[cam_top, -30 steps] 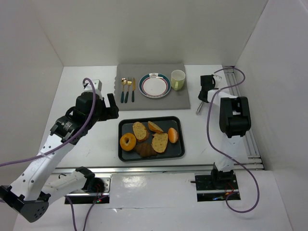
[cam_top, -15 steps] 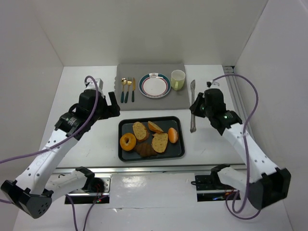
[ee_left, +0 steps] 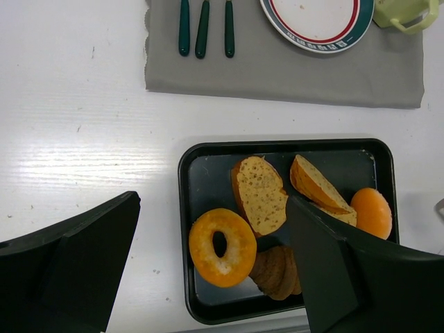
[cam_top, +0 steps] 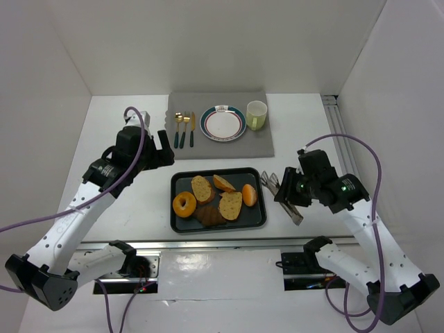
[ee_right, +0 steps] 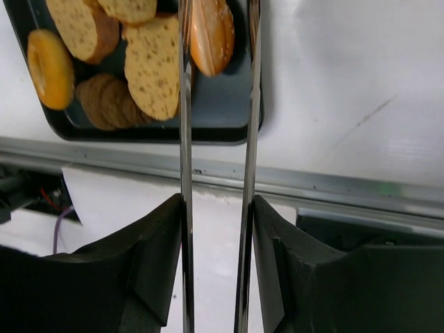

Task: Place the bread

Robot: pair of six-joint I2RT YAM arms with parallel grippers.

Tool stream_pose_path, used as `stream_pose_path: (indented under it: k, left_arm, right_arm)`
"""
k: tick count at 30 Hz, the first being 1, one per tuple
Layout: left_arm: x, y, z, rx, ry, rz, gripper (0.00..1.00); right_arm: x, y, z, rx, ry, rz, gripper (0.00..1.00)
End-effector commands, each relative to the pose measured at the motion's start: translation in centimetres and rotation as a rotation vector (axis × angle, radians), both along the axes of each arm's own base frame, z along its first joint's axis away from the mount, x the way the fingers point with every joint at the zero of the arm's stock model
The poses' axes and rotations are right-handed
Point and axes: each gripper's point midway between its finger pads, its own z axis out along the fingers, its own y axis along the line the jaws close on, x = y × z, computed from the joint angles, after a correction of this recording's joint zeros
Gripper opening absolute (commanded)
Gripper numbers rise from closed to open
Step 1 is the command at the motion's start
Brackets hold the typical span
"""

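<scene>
The bread lies on a black tray (cam_top: 257, 216): a golden ring bagel (cam_top: 184, 204), an orange oval roll (cam_top: 249, 195), tan toasted slices (cam_top: 230, 205) and a dark brown croissant (cam_top: 209, 216). My right gripper (cam_top: 290, 196) is shut on metal tongs (cam_top: 277, 186) just right of the tray. In the right wrist view the tongs' two arms (ee_right: 185, 139) run between my fingers (ee_right: 217, 208), their far ends either side of the roll (ee_right: 211, 31). My left gripper (cam_top: 165, 152) is open and empty, above the table left of the tray; its view shows the bagel (ee_left: 222, 247) below.
A grey mat (cam_top: 257, 142) behind the tray holds a white plate with a coloured rim (cam_top: 223, 123), a pale green mug (cam_top: 256, 115) and cutlery (cam_top: 183, 128). White walls enclose the table. A metal rail (cam_top: 229, 243) runs along the near edge.
My right arm has swung from the back right forward to the tray's right side, carrying the tongs. My left arm has shifted only slightly.
</scene>
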Motion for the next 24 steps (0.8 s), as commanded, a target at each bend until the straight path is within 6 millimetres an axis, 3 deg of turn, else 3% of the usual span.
stream_pose_path:
  k: [1,11,24]
  left_arm:
    - [0.9,-0.1,2.3,-0.031,-0.067,0.001,1.0]
    - [0.5,-0.1,1.7,-0.032,-0.056,-0.007,1.0]
    - [0.5,-0.1,1.8,-0.028,-0.066,-0.012,1.0]
  right_arm:
    - [-1.9,0.5,1.1,0.026,0.047,0.055,0.5]
    - [-0.8,2.5,-0.1,0.043,0.065,0.111,0.59]
    - [0.6,4.5,-3.7,0.02,0.087,0.166,0.62]
